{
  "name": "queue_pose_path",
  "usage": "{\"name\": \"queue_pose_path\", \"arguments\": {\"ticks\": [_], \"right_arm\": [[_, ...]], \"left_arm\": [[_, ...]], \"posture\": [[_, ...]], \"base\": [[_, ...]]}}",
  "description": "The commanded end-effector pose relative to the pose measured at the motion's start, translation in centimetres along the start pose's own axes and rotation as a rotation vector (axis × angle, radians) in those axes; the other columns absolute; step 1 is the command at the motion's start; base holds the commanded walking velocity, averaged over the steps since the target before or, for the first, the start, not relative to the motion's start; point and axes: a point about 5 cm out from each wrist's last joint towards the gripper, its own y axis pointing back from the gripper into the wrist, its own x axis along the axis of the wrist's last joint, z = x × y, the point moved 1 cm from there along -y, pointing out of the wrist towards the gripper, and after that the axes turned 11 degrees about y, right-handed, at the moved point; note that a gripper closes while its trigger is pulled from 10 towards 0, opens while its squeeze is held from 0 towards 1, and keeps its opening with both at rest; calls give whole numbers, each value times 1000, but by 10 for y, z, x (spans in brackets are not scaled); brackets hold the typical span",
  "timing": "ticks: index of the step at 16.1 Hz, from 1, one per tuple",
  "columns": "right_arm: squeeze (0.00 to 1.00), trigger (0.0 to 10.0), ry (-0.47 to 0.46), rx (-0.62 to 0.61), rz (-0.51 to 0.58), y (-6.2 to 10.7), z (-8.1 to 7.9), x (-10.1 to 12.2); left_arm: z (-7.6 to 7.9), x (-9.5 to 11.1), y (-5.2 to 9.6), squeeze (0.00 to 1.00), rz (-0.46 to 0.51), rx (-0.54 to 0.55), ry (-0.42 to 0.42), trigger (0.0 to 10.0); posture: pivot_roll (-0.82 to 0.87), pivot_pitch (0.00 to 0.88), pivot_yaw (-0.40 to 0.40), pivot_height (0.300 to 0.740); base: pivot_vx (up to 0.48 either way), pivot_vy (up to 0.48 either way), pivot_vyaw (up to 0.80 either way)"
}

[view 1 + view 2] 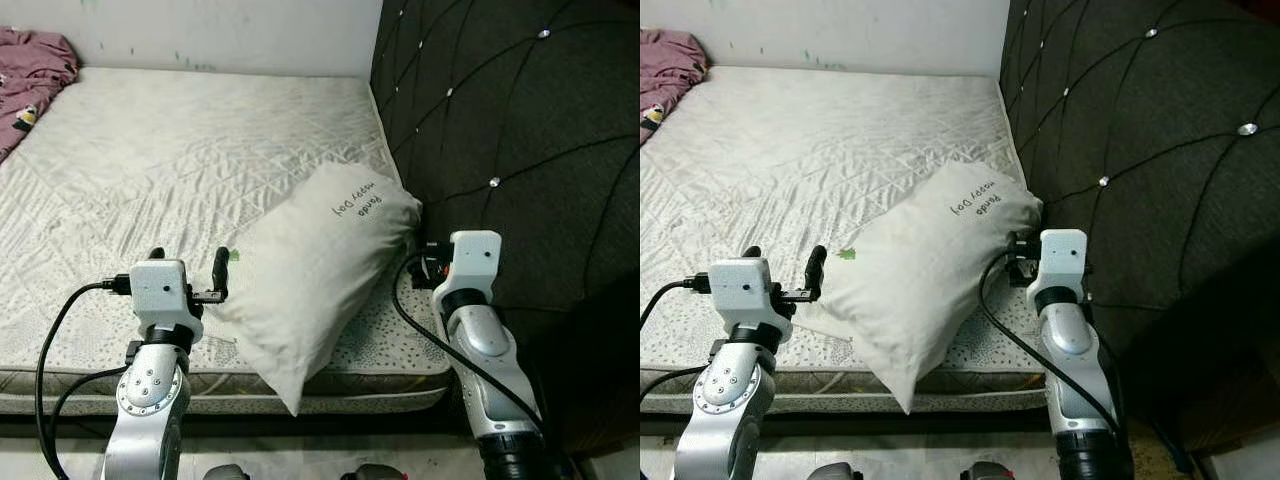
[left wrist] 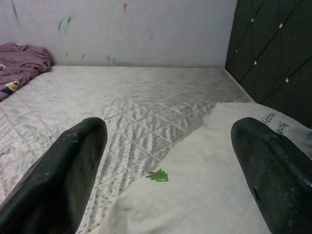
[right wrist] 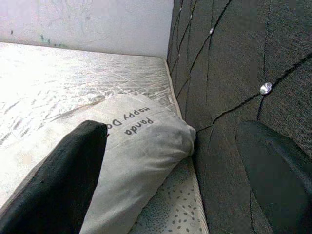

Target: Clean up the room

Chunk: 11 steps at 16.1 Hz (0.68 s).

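**Both claws at the pillow**

My left gripper [image 1: 190, 262] is at the near edge of the mattress [image 1: 180, 160], fingers [image 2: 73, 165] spread wide. One of them sits over the pillow [image 1: 315, 265] at its left corner, the other over bare mattress; I cannot tell whether either touches.

My right gripper [image 3: 170, 175] is at the pillow's right end, by the dark headboard [image 1: 510, 130]. Its fingers [image 3: 58, 180] are spread too, one over the pillow, the other against the headboard side.

The pillow lies slantwise on the mattress. Its far end, with the printed words, is pushed up to the headboard, and its near corner hangs over the mattress edge. A small green tree mark [image 2: 157, 175] sits near its left corner.

A purple cloth [image 1: 30, 70] is bunched at the far left of the mattress, by the wall [image 1: 220, 35].
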Motion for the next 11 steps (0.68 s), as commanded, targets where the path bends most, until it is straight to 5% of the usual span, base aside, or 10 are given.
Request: {"name": "queue_pose_path", "arguments": {"ticks": [1,11], "right_arm": [[0,10000,-7,11,4,2,0,3],[0,10000,8,35,5,0,-2,3]], "left_arm": [[-1,3,1,0,5,12,3,10000],[2,3,-2,0,13,12,1,10000]], "posture": [[23,62,-31,740],[20,50,-35,646]], "base": [[0,0,0],[0,0,0]]}}
